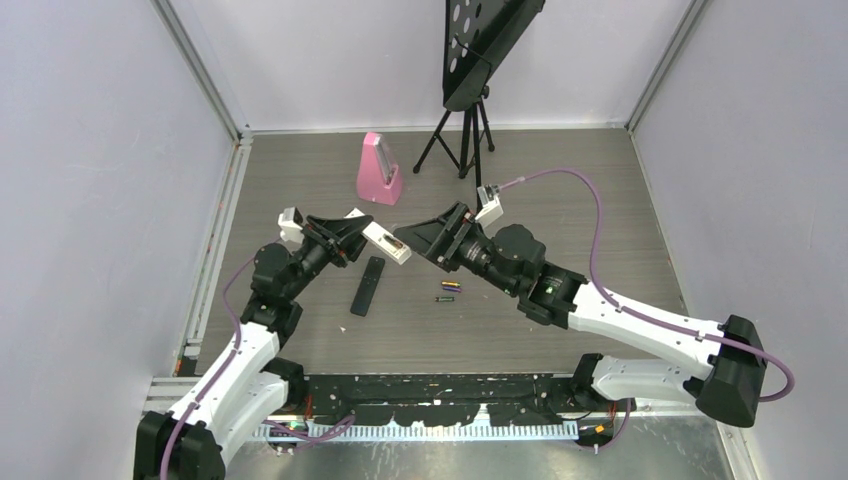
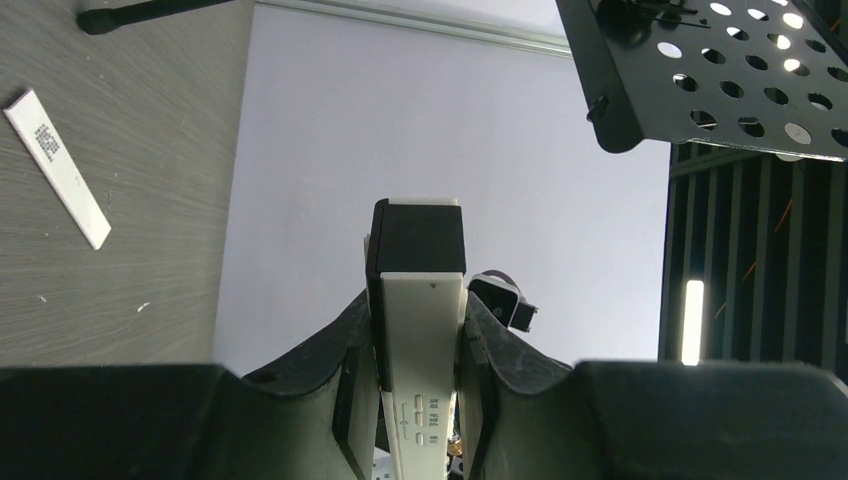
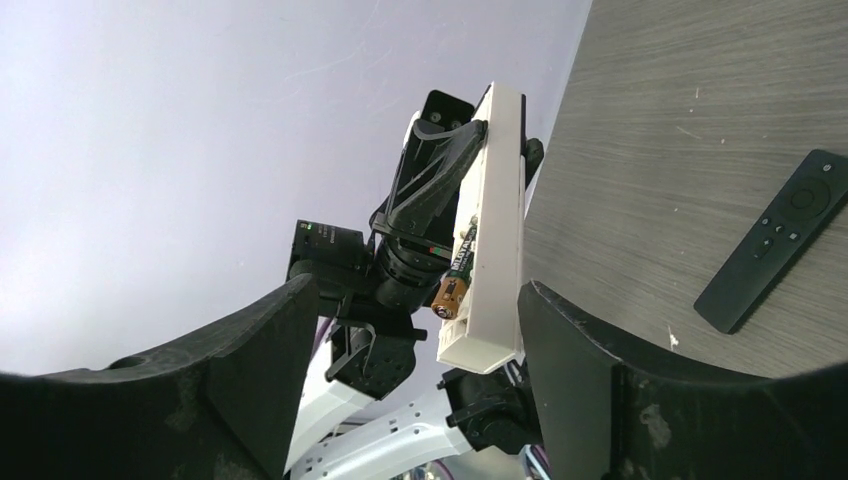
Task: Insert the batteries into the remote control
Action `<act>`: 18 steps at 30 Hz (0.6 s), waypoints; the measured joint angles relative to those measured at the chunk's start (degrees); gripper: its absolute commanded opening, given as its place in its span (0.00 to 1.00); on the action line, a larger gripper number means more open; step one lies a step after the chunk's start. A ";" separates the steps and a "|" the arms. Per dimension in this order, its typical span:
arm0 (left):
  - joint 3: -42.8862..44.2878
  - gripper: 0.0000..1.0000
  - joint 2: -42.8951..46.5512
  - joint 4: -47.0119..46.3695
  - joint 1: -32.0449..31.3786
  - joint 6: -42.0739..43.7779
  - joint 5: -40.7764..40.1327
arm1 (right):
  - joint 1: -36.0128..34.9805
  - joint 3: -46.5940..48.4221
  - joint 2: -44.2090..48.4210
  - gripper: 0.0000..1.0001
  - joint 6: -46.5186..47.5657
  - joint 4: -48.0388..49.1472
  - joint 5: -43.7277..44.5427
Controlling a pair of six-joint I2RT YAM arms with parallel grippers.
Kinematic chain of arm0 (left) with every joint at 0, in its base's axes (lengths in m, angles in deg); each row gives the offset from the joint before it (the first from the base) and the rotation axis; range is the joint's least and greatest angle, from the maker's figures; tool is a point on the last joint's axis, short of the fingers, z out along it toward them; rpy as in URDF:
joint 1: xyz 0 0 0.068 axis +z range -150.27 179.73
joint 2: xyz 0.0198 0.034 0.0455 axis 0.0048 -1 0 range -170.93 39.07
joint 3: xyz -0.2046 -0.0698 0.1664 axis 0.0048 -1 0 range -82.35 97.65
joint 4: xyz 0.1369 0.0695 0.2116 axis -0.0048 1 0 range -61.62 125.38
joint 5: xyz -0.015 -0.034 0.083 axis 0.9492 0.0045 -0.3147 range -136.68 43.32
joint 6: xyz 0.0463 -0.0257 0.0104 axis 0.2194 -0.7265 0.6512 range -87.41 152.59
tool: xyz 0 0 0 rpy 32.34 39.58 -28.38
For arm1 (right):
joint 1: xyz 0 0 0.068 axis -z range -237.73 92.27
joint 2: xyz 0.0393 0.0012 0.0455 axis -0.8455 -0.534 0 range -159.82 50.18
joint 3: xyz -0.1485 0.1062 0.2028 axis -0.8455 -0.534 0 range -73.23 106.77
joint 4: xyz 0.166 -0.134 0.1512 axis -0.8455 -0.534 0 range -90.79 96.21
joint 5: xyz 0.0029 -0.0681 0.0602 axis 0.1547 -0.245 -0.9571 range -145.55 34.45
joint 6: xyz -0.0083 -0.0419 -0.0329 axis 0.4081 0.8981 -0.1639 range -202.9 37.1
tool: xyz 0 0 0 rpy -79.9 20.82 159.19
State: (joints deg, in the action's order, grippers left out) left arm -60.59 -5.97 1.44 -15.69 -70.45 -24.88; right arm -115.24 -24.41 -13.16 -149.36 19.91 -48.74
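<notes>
My left gripper (image 1: 360,232) (image 2: 418,310) is shut on a white remote control (image 1: 386,243) (image 2: 425,350) and holds it tilted above the table. The white remote's (image 3: 495,220) battery bay is uncovered, with one gold and green battery (image 3: 455,285) sitting in it. My right gripper (image 1: 425,238) (image 3: 415,300) is open just off the white remote's free end, with nothing between its fingers. A slim black remote (image 1: 367,285) (image 3: 775,240) lies flat on the table. Three loose batteries, a purple battery, a yellow battery (image 1: 450,286) and a dark battery (image 1: 445,299), lie to its right.
A pink metronome (image 1: 380,170) stands behind the arms. Beside it is a black tripod stand (image 1: 465,130) with a perforated tray (image 1: 480,40) (image 2: 720,70). A thin white strip (image 2: 55,165) lies on the table. White walls enclose the table on three sides.
</notes>
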 measured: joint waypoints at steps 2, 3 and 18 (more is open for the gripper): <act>0.00 0.00 0.00 0.55 0.00 0.02 0.00 | 0.00 -0.11 -0.55 0.70 -0.37 0.44 -0.39; 0.00 0.00 0.00 0.76 0.00 0.02 -0.02 | 0.00 -0.33 -0.74 0.68 -0.55 0.61 -0.55; 0.00 0.00 -0.48 0.83 0.00 -0.07 0.04 | 0.31 -2.62 -1.92 0.57 -4.63 2.86 -0.66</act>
State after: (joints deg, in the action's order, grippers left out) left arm -60.59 -6.45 2.27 -15.69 -70.52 -24.84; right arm -114.94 -27.04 -15.08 -153.99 22.77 -49.39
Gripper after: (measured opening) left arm 0.303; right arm 0.599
